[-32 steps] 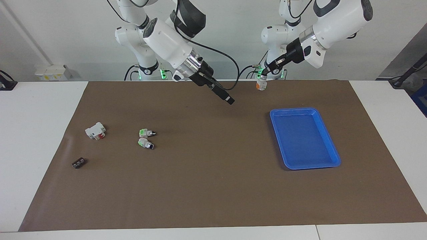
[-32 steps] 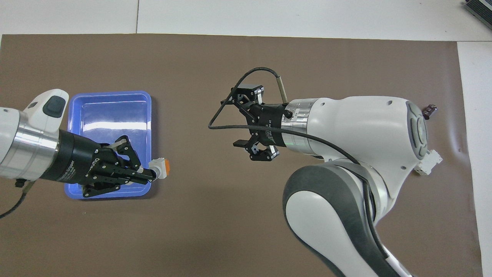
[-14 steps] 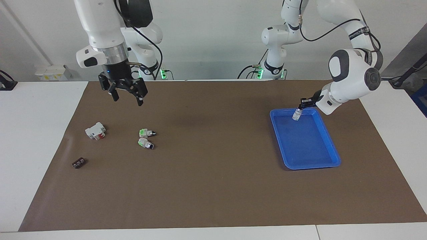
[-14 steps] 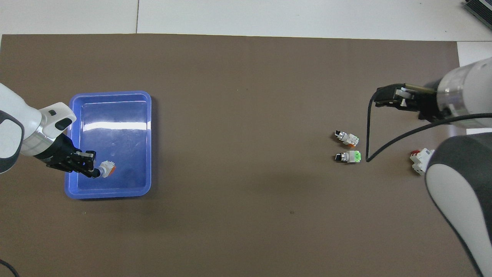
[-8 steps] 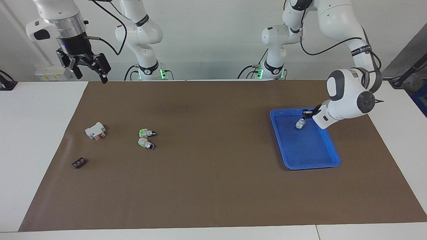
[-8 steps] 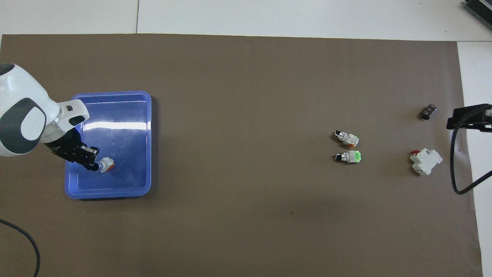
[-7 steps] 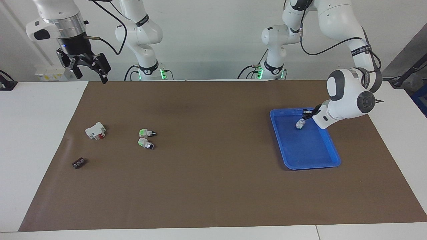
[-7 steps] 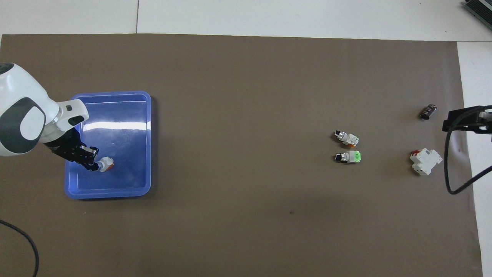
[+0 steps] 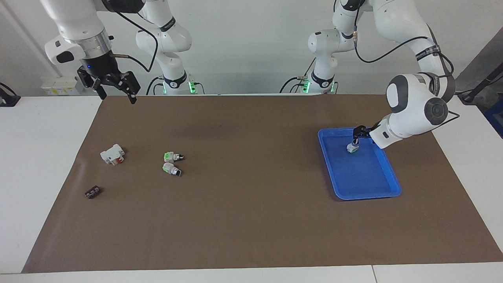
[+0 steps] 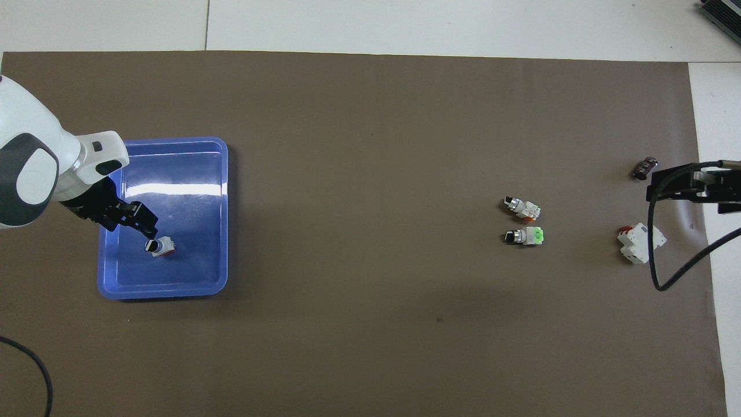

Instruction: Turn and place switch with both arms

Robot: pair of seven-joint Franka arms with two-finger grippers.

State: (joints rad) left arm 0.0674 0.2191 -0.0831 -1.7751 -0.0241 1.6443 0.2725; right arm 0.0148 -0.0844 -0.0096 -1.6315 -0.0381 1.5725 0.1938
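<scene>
Facing view
Tray [image 9: 367, 196]: blue, on the brown mat [image 9: 251, 220], toward the left arm's end of the table.
Switch [image 9: 351, 148]: inside the tray, in the part nearer the robots, apparently resting on the tray floor.
Left gripper [image 9: 355, 136]: low over the tray, right above the switch, touching it or just clear of it; opening, the switch released.
Right gripper [image 9: 118, 94]: spread wide, holding nothing, raised well apart from the tray, over the mat's corner at the right arm's end; waiting.
Other parts: two green-ended switches [image 9: 169, 157] and a white-and-red breaker block [image 9: 112, 154], well apart from the tray.

Overhead view
Switch [image 10: 159, 247]: within the tray [image 10: 168, 141], black knob showing toward the left gripper [image 10: 142, 225], orange block at the far end of the body.
Right gripper [image 10: 689, 185]: only partly in view, well apart from the tray.

Handling
Weight: probably light, rigid plastic.
Surface: likely smooth; small enough to tip or roll if nudged.
Best hold: across the flat sides of the white-grey body; the knob for turning only.
</scene>
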